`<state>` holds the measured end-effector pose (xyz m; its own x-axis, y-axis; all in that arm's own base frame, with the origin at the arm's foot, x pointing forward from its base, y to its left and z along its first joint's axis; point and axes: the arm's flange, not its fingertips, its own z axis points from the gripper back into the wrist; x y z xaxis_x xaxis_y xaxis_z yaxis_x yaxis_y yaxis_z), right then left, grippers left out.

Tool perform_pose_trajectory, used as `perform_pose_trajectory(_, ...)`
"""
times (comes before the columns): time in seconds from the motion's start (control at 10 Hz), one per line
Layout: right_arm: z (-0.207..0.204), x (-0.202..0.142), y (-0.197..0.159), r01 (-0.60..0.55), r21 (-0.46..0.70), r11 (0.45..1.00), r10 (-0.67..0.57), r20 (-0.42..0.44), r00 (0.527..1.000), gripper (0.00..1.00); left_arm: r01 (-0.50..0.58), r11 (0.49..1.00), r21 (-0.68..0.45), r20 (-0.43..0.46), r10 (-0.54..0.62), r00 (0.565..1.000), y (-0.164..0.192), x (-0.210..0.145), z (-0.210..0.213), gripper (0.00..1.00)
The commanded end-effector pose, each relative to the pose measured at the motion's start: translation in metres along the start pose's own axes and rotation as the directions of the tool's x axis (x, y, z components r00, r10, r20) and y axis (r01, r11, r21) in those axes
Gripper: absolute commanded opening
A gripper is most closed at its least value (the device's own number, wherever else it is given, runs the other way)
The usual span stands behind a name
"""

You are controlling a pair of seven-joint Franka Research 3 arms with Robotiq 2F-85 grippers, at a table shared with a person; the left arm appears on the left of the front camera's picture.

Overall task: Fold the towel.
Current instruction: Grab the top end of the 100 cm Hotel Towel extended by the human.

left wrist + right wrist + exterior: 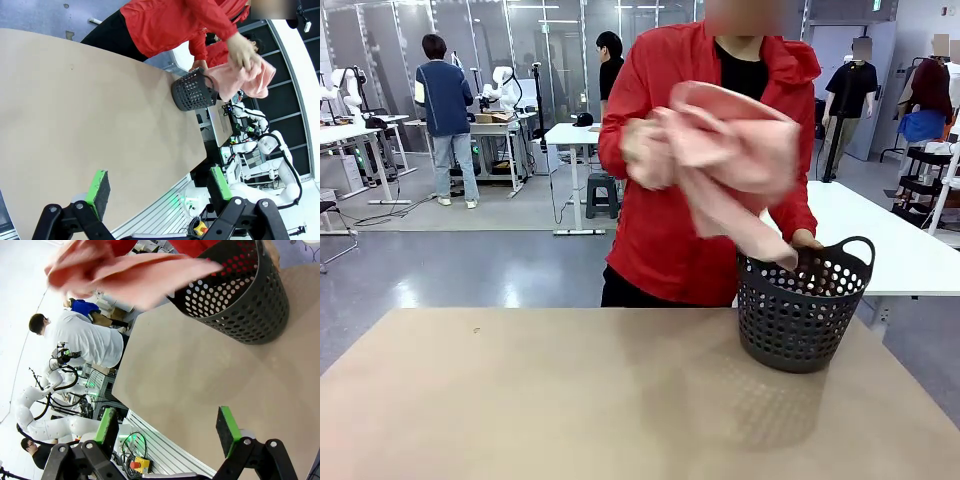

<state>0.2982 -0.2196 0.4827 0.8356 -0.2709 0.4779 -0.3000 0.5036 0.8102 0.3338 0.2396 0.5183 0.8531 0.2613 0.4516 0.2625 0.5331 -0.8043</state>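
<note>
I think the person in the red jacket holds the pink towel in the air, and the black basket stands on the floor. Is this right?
No. The front view shows the black basket standing on the table, not on the floor. The person in the red jacket does hold the pink towel in the air.

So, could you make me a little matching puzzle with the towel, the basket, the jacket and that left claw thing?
Things:
1 towel
2 black perforated basket
3 left gripper
4 jacket

States:
A open, empty
B red
C standing on the table
D salmon-pink, held up in the person's hand

Pairs: 1-D, 2-C, 3-A, 4-B
</note>
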Motion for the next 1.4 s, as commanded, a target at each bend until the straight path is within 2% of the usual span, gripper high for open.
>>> perform_pose_trajectory(0.0,0.0013,0.0021,0.0004,-0.022,0.013,1.000,0.021,0.010,1.000,1.00,0.018,1.000,-0.017,0.002,-0.018,1.000,-0.0003,0.0003,0.0010,1.00)
perform_pose_trajectory(1.3,0.0013,0.0021,0.0004,-0.022,0.013,1.000,0.021,0.010,1.000,1.00,0.018,1.000,-0.017,0.002,-0.018,1.000,-0.0003,0.0003,0.0010,1.00)
